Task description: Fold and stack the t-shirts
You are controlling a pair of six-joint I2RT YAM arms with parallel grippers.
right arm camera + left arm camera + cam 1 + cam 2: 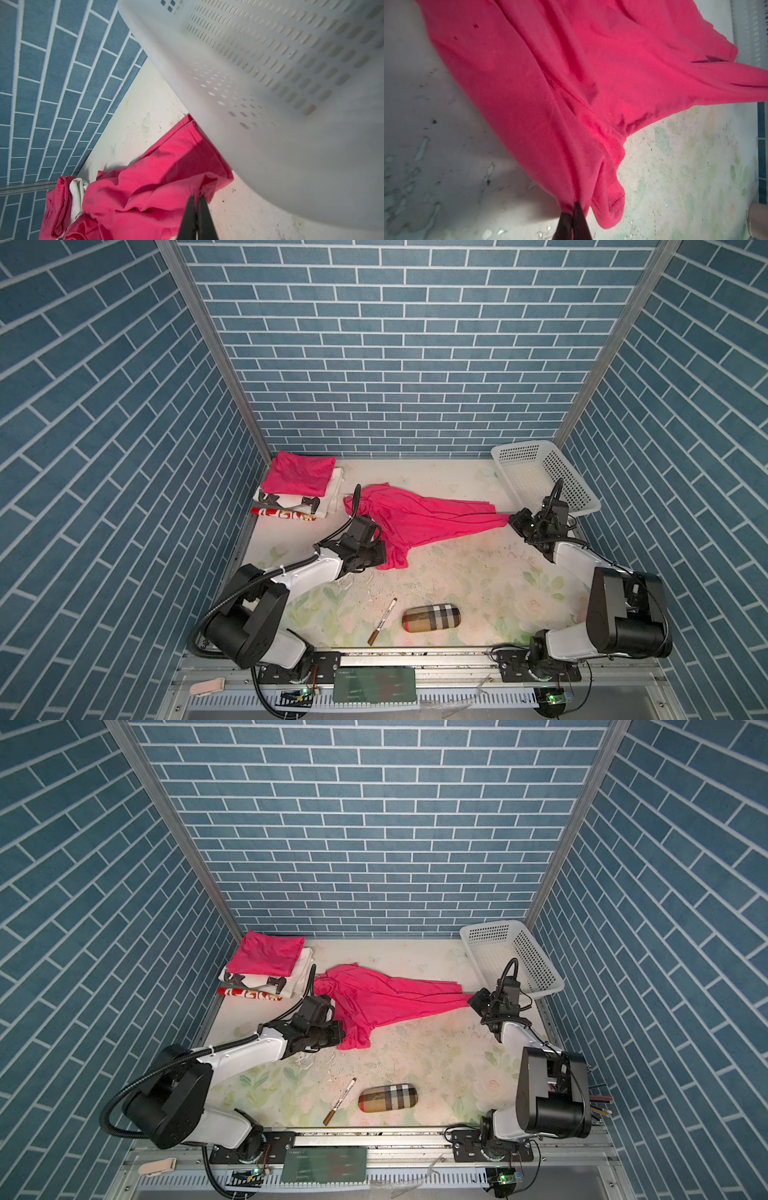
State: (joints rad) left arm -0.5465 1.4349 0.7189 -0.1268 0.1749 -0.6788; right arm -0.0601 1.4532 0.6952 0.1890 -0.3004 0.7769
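Spanning the floral bench (457, 585) middle in both top views: crumpled bright pink thin-fabric t-shirt (419, 516), left gripper (379, 551) at its near-left end, right gripper (512, 519) at its right tip. Far left, folded pink t-shirt (299, 475) tops white cloth stack (334, 494). Left wrist: fingers (581, 218) pinched shut on pink fabric. Right wrist: fingers (205, 218) clamped on its hem beside white perforated plastic basket (270, 104).

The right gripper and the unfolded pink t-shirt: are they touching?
Touching: in the right wrist view the right gripper pinches a corner of the unfolded pink t-shirt.
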